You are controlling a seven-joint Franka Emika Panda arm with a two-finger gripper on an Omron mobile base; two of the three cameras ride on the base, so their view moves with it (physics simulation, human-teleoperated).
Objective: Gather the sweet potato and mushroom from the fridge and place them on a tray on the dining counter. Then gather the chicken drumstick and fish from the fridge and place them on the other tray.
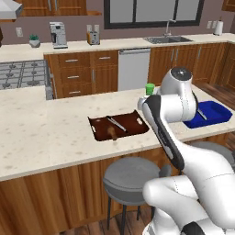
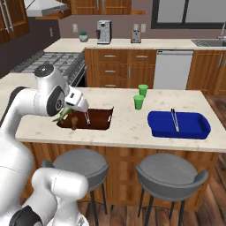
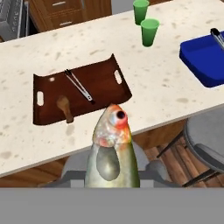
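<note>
Figure: Delivery of the fish. The dining counter point(image 3: 26, 144) spans the hand view. On it, at your 11 o'clock, the brown tray point(image 3: 100, 83) already carries a chicken drumstick point(image 3: 64, 107) beside tongs point(image 3: 78, 85); the blue tray point(image 3: 205, 61) lies at 2 o'clock. Your claw pinches the fish point(image 3: 111, 153), at 6 o'clock, short of the counter edge. Remaining, apparently: set it on the brown tray.
</note>
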